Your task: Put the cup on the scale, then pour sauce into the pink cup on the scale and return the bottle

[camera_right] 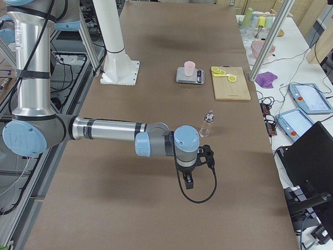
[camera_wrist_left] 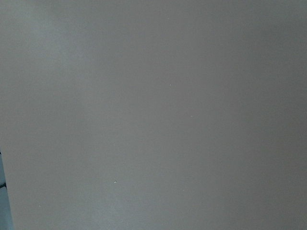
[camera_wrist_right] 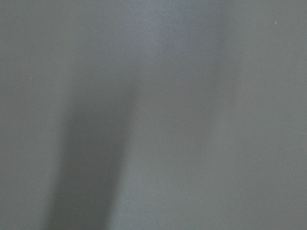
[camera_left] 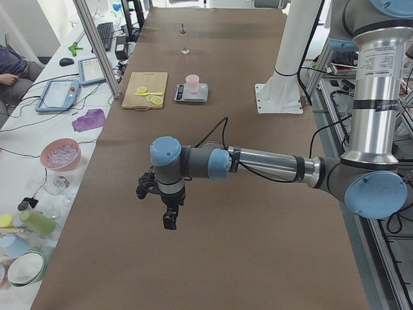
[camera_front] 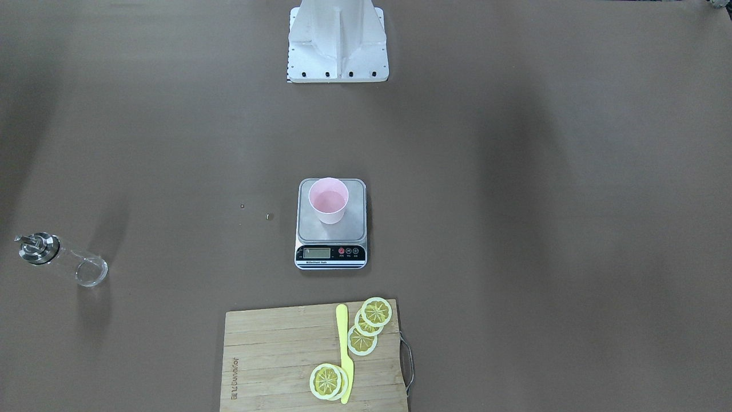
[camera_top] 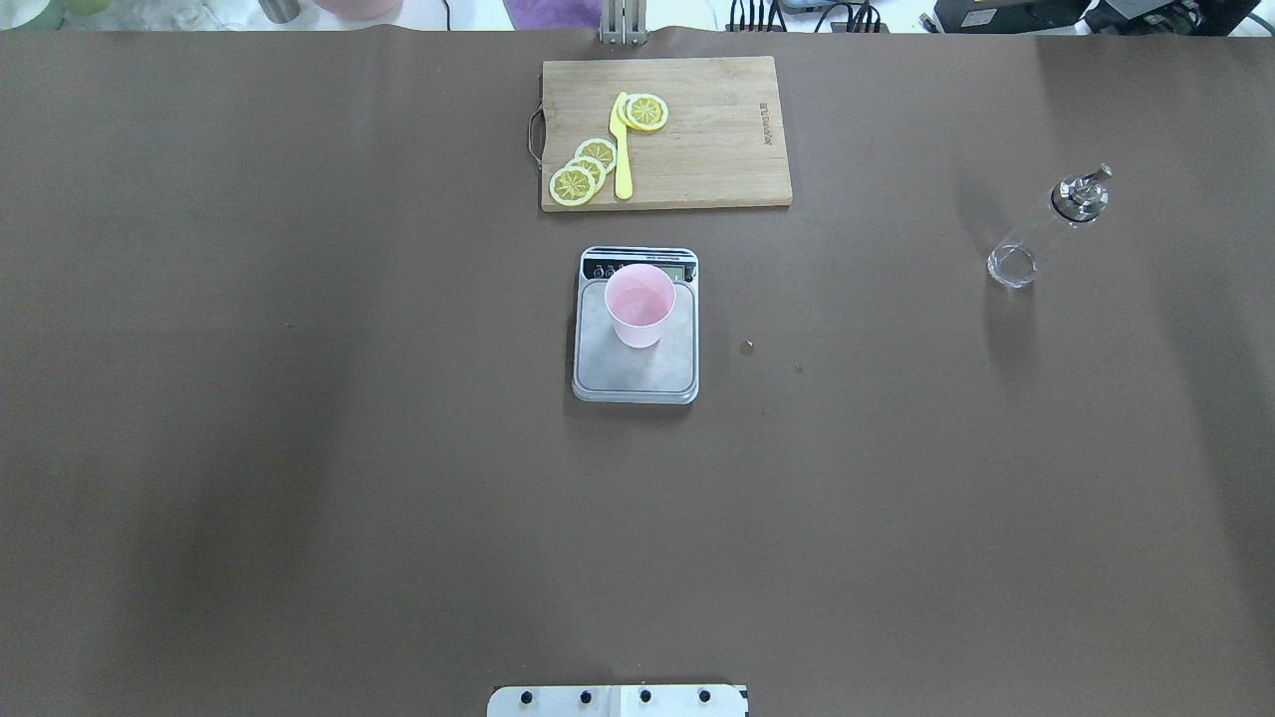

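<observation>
Brown-covered table point(camera_top: 299, 498), both wrist cams see only bare cover. L gripper point(camera_left: 169, 223) & R gripper point(camera_right: 189, 182) hang low over opposite ends; can't tell if either is open or closed. Small pale pink tapered cup point(camera_front: 328, 200) stands upright on silver steel digital scale point(camera_front: 350, 229), mid-table, well apart from both grippers. Clear glass bottle w/ silver pour-spout cap point(camera_front: 63, 260) stands upright near R gripper, not touching, far from L gripper. Wooden cutting board point(camera_front: 274, 355) w/ lemon slices point(camera_front: 366, 329) & yellow plastic knife point(camera_front: 345, 355) sits just beyond scale.

A robotics lab: 2 industrial arms point(camera_left: 258, 165) over a brown-covered table point(camera_top: 299, 448), with teach pendants point(camera_right: 310, 98) beside it.
</observation>
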`<state>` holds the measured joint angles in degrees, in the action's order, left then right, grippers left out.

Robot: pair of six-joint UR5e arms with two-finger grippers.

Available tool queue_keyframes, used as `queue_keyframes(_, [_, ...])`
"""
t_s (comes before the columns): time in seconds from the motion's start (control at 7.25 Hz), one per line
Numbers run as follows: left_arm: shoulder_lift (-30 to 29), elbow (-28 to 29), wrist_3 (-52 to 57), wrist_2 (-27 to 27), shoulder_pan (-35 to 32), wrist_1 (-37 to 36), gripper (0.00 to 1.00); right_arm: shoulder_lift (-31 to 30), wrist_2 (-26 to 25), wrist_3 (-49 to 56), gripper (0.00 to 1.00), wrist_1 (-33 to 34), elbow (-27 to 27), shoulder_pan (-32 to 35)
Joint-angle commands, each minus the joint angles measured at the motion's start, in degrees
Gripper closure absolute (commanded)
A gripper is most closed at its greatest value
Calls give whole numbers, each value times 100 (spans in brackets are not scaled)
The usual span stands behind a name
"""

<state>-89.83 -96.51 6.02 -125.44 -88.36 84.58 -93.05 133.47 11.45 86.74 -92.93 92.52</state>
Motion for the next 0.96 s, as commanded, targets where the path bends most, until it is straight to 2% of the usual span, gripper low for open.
queue_keyframes(0.0, [9,54,5,-42,3,24,1,33,-172,6,0,71,-15,-6])
queue_keyframes(0.83, [-26,71,-31,-51,12,24,1,33,-146,50,0,71,-24,-6])
